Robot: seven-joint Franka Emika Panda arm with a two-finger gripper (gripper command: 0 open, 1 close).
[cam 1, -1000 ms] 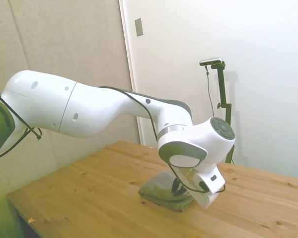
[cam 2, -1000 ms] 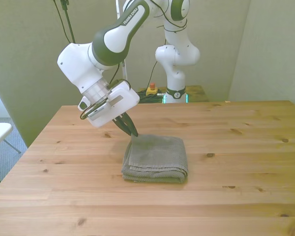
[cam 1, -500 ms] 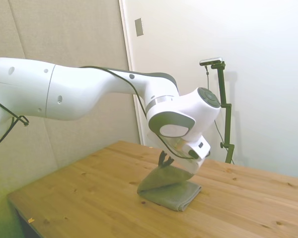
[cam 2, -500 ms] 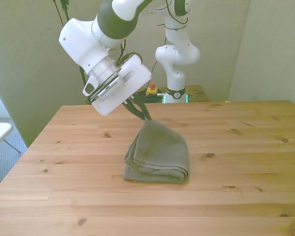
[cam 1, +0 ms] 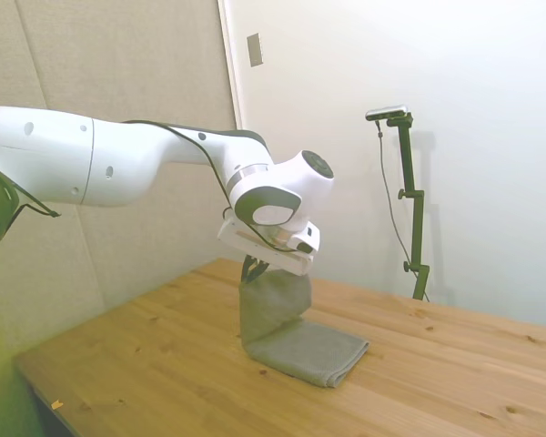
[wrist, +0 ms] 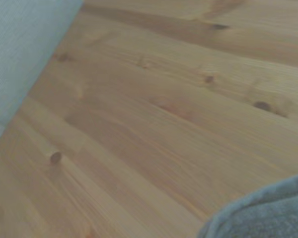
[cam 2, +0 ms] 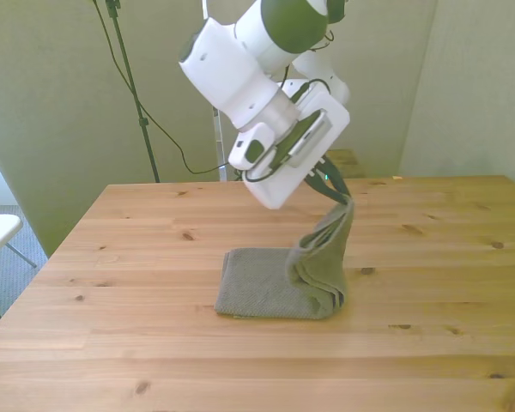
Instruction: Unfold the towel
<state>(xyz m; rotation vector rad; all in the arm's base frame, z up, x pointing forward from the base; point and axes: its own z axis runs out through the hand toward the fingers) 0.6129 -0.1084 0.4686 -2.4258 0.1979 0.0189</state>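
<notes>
— Where was the towel (cam 2: 296,275)?
— On the surface (cam 2: 137,257), one flap standing upright toward the front view's right, the rest flat.
— The fingers (cam 2: 339,190)?
— Clamped on the flap's top corner.

Plain grey-taupe towel (cam 2: 283,287); knotty honey-coloured table (cam 2: 137,257); apparently white-green arm (cam 1: 118,164).

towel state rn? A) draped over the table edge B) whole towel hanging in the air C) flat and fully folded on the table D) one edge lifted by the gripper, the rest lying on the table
D: the gripper pinches the top of a raised flap of the towel, while the lower layers lie flat on the table.
</notes>
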